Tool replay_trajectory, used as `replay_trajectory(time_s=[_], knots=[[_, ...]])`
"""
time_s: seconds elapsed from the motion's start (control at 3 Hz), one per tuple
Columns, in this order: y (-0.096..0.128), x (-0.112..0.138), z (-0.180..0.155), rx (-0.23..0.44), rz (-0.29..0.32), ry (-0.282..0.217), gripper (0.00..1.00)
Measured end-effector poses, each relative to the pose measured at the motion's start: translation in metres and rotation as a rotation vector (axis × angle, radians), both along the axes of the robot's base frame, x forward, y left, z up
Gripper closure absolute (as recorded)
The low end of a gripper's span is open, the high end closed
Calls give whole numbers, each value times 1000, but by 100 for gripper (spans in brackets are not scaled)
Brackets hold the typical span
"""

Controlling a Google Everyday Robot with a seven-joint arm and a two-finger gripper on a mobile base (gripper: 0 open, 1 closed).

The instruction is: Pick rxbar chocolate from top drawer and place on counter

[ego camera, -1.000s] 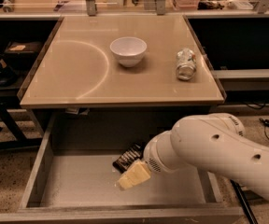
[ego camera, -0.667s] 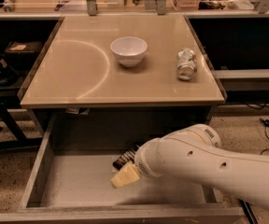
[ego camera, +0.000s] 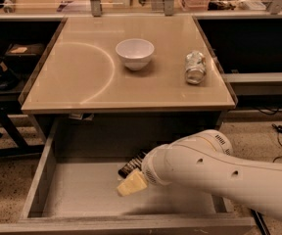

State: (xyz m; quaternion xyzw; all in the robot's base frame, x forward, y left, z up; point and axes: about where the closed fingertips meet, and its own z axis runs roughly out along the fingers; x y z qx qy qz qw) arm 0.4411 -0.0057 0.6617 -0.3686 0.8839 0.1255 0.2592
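- The counter (ego camera: 82, 87) takes up the upper half of what I see from here: a square, glossy beige top with a pale arc curving across its left side and a thin dark rim
- Below it the top drawer (ego camera: 77, 199) stands pulled wide open toward me, a shallow grey metal tray with a flat bottom and low sides, nearly as wide as the counter
- The robot's thick white arm (ego camera: 214, 173) reaches in from the lower right, crossing over the drawer's right half and hiding that part of the floor
- A white bowl (ego camera: 134, 53) sits upright on the counter, a little behind its middle
- A silvery-white can (ego camera: 195, 67) with green marks lies on its side near the counter's right edge, well apart from the bowl
- The gripper (ego camera: 131, 183) is down inside the drawer near its middle, its pale yellowish tip low over the drawer floor; whether it is spread or closed I cannot tell
- The rxbar chocolate (ego camera: 130, 165), in its black wrapper, lies inside the drawer just behind the gripper, towards the back wall, partly hidden by the wrist
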Motion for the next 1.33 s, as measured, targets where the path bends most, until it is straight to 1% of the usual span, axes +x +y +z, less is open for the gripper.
replay_trajectory(time_s=[0.33,0.67,1.0,1.33], knots=[[-4,12,-10,15,-29,-34,0],[-12,27,-22,27,-59,-74,0],[-14,37,-29,46,-72,-95,0],[0,40,-32,67,-59,-87,0]])
